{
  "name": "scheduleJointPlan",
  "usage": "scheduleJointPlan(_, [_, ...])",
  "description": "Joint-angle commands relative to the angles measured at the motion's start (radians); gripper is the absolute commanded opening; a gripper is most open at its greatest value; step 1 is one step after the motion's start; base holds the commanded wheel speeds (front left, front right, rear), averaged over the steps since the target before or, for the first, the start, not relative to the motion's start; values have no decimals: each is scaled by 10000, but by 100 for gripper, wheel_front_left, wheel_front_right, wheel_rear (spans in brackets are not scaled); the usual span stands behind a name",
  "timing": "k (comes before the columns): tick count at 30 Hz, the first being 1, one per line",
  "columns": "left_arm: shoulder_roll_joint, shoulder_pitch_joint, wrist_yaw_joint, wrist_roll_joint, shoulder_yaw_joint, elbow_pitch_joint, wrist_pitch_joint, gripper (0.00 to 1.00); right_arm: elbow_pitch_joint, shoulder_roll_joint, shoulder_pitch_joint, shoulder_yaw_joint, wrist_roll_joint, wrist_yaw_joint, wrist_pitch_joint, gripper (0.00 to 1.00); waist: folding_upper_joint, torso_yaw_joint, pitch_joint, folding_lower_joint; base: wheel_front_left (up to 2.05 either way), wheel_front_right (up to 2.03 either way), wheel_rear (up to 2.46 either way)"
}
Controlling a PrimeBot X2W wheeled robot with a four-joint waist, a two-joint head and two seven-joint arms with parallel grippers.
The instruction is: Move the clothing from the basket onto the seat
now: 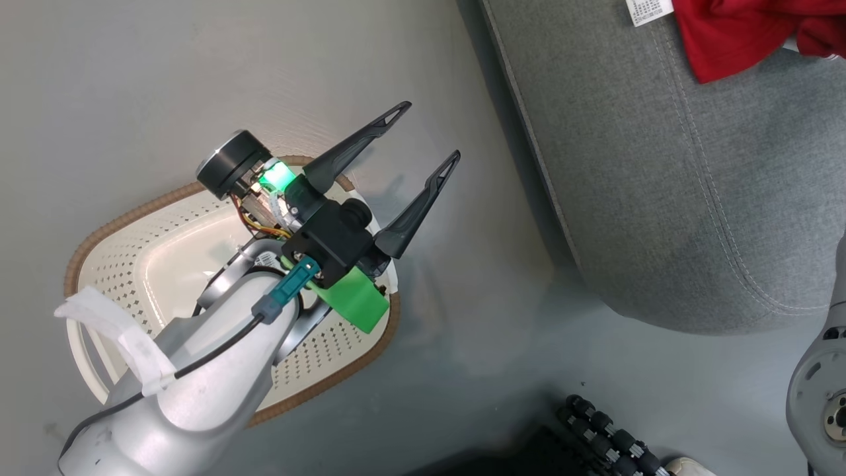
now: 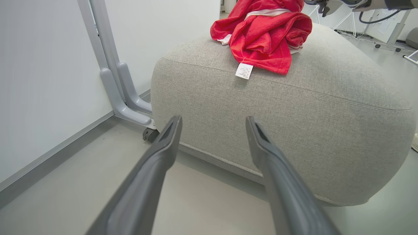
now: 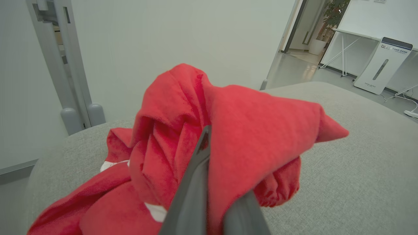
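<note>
Hovering over the basket (image 1: 125,231), which its own pale forearm (image 1: 198,377) partly hides, the left gripper (image 1: 429,131) spreads its fingers wide. Beyond, the clothing (image 1: 727,33) lies atop the seat (image 1: 661,165) near its edge, cut off in the head view; the right gripper (image 3: 218,182) has its fingers pinched on a red fold that covers one tip.

Red clothing (image 2: 261,36), perhaps two garments, heaped on the seat (image 2: 294,107).

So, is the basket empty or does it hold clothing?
Empty where visible: the basket has a bare cream bottom, no red fabric; the left arm covers part.
</note>
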Motion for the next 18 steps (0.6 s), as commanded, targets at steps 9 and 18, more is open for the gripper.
scheduleJointPlan(9, [50,-10,136,-159,-51,66,-54,100,449,228,440,54,155,-14,0,100,91,-56,-372,-1,0,0,0])
scheduleJointPlan(18, [-149,390,358,-343,24,307,-193,100,37,429,1841,468,457,-14,0,100,91,-175,-1452,-1,0,0,0])
